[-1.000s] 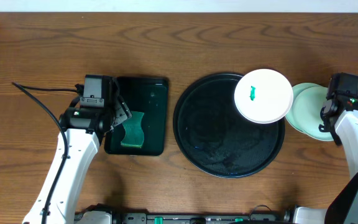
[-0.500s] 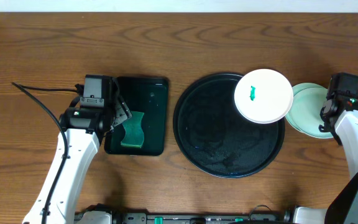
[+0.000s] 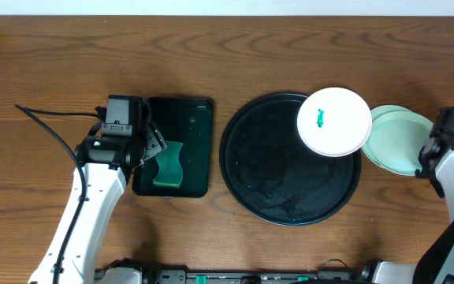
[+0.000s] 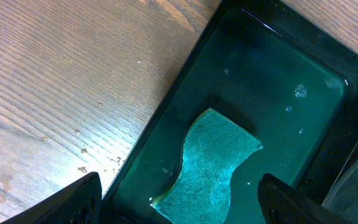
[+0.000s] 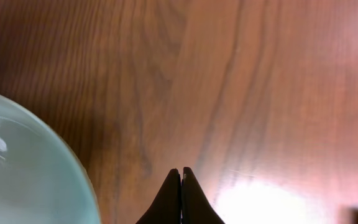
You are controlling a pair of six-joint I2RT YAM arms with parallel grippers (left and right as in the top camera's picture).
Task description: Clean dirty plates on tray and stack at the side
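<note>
My right pincer (image 5: 180, 183) is pressed together, empty, beside the mint plate (image 5: 23, 174). My left pincer (image 4: 185, 202), spread, hangs above the sponge (image 4: 213, 155). I'd pinch that next for the white plate (image 3: 333, 122).

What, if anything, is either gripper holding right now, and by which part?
Nothing is held. The right gripper is shut, empty, over the table beside the mint plates; the left gripper hangs open over the sponge, not gripping it.
</note>
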